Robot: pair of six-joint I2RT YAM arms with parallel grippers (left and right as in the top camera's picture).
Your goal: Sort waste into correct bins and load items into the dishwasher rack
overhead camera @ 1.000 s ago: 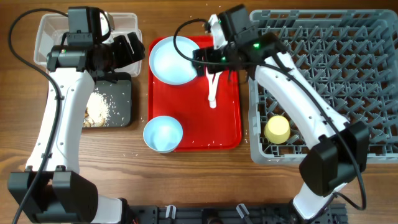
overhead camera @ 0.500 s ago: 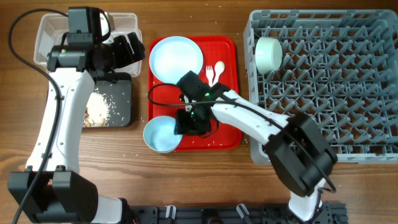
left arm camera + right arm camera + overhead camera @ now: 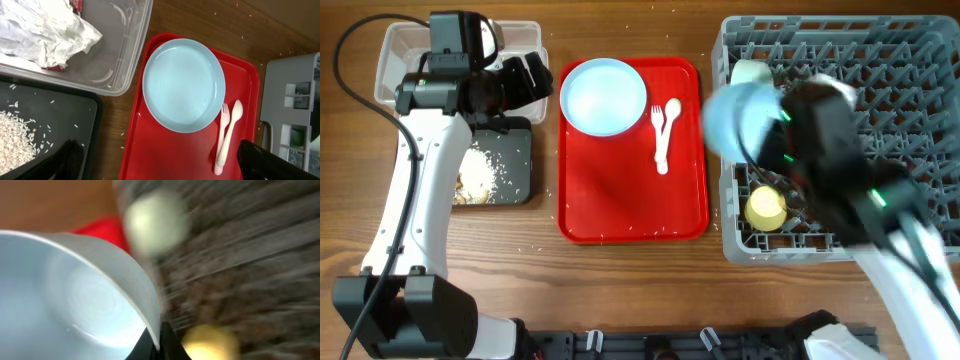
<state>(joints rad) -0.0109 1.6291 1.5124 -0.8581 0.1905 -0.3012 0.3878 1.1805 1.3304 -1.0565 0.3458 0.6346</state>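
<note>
Right gripper [image 3: 159,346] pinching blue bowl [image 3: 735,118] by its rim | step: we load it into rack [image 3: 930,100] | next: we seat it between pegs, clear of cup [image 3: 766,208]

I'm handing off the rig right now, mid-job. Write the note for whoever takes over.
Left gripper: open, empty, near the clear tub.
Right gripper: shut on the pale blue bowl at its rim, over the left edge of the dishwasher rack; view blurred.
Done: napkin and wrapper in the tub, rice scraps in the black tray, pale green bowl and yellow cup in the rack.
Left: seat the blue bowl; plate, fork and spoon wait on the red tray.
</note>
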